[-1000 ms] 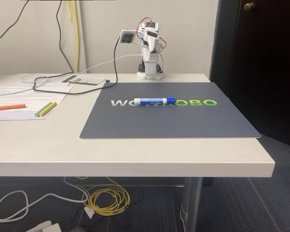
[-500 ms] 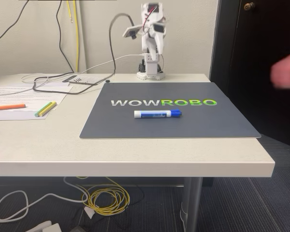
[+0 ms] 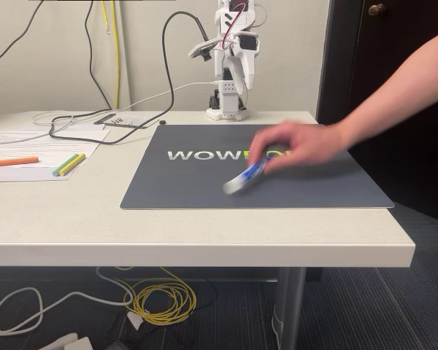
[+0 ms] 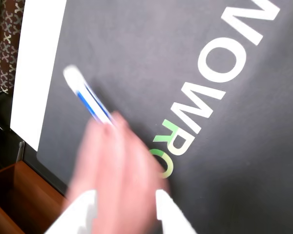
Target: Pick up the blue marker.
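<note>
The blue marker (image 3: 241,180) is blurred and tilted over the dark mat (image 3: 197,186), with a person's hand (image 3: 296,146) on its blue end; the arm reaches in from the right. In the wrist view the marker (image 4: 88,100) lies diagonally at the upper left, and the blurred hand (image 4: 117,165) covers its lower end. My arm (image 3: 232,51) stands raised at the back of the table, well away from the marker. My gripper (image 4: 126,195) shows as two white fingers at the bottom edge, spread apart and open, high above the mat (image 4: 136,48).
An orange highlighter (image 3: 13,161) and yellow and green pens (image 3: 69,164) lie on papers (image 3: 36,142) at the left. Cables (image 3: 124,124) run across the back left of the table. The table's front edge (image 3: 204,251) is near the mat.
The arm has risen from a folded pose. The marker moved from the lettering toward the front of the mat. A hand came in from the right and now holds the marker.
</note>
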